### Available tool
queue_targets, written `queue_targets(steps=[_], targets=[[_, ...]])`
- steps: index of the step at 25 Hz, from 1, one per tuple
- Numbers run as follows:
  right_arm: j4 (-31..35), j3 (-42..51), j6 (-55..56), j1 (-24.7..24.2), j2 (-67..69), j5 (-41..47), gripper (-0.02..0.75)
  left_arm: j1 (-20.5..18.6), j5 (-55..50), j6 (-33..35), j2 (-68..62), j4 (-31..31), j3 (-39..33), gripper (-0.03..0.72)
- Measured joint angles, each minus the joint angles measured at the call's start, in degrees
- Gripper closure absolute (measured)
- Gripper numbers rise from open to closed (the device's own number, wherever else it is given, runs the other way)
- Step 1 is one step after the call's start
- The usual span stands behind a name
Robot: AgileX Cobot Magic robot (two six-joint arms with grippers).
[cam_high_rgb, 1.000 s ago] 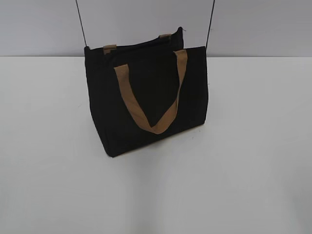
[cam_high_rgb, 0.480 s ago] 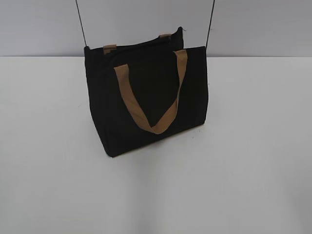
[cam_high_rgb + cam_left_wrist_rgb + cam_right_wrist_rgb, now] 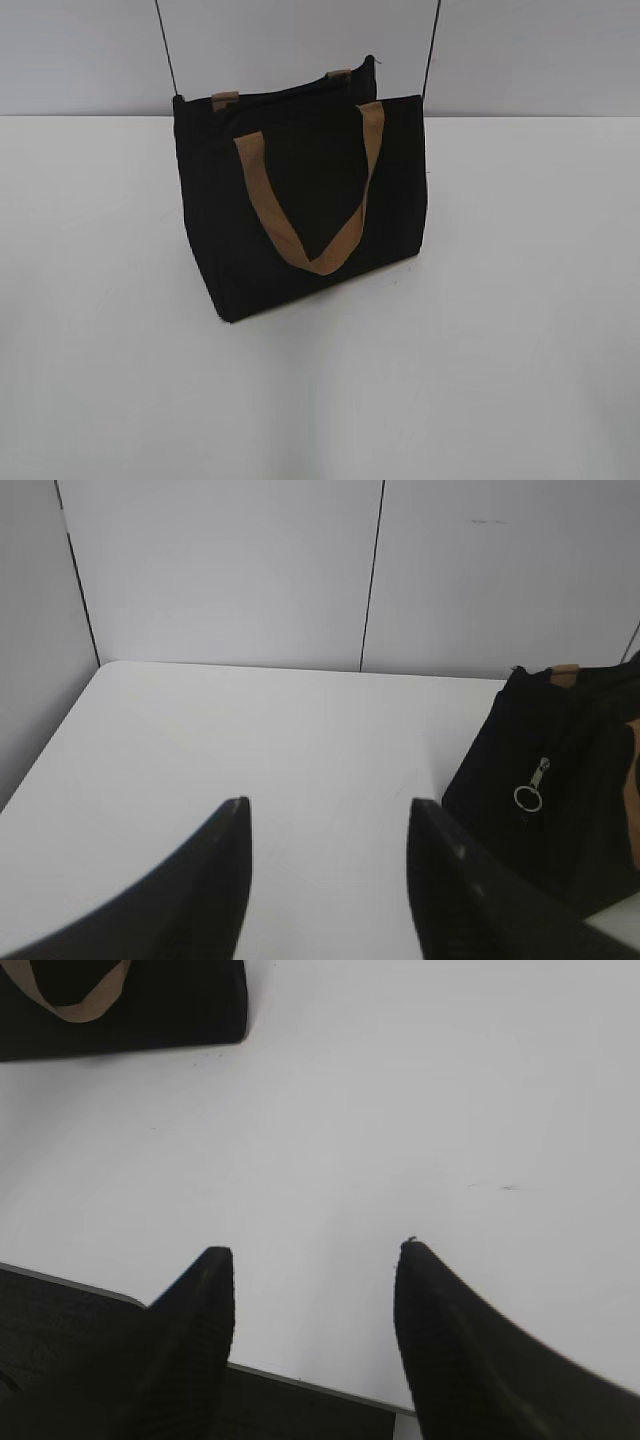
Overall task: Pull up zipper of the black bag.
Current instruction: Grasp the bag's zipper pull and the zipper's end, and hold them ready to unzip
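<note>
The black bag point(image 3: 300, 210) stands upright on the white table, its tan strap handle point(image 3: 310, 200) hanging down the near face. Neither gripper shows in the exterior view. In the left wrist view the bag point(image 3: 570, 800) is at the right edge, and the zipper pull, a small silver tab with a round ring point(image 3: 530, 792), hangs on its end face. My left gripper point(image 3: 330, 805) is open and empty, to the left of the bag. My right gripper point(image 3: 315, 1250) is open and empty above the table's front edge, with the bag point(image 3: 150, 1010) far off at top left.
The white table point(image 3: 500, 300) meets a pale wall with dark vertical seams point(image 3: 372, 575) behind. The table's left edge and corner point(image 3: 100, 665) show in the left wrist view. The table's front edge point(image 3: 300, 1380) lies under my right gripper.
</note>
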State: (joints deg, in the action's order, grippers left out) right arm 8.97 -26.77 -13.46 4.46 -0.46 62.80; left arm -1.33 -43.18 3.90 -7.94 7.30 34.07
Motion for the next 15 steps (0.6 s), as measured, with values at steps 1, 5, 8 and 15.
queue_targets(steps=[1, 5, 8, 15], targets=[[0.0, 0.0, 0.0, 0.0, 0.0, 0.0, 0.34, 0.0, 1.7, 0.1, -2.1, 0.0, 0.0, 0.302], [0.0, 0.0, 0.0, 0.0, 0.0, 0.0, 0.34, 0.1, 9.6, 0.6, -9.8, -0.1, 0.0, 0.281], [0.0, 0.0, 0.1, 0.0, 0.0, 0.0, 0.34, 0.1, 18.4, 0.9, -16.9, -0.1, -0.8, 0.286], [0.0, 0.0, 0.0, 0.0, 0.0, 0.0, 0.34, 0.3, 46.6, 1.5, -32.4, 0.8, -7.6, 0.304]])
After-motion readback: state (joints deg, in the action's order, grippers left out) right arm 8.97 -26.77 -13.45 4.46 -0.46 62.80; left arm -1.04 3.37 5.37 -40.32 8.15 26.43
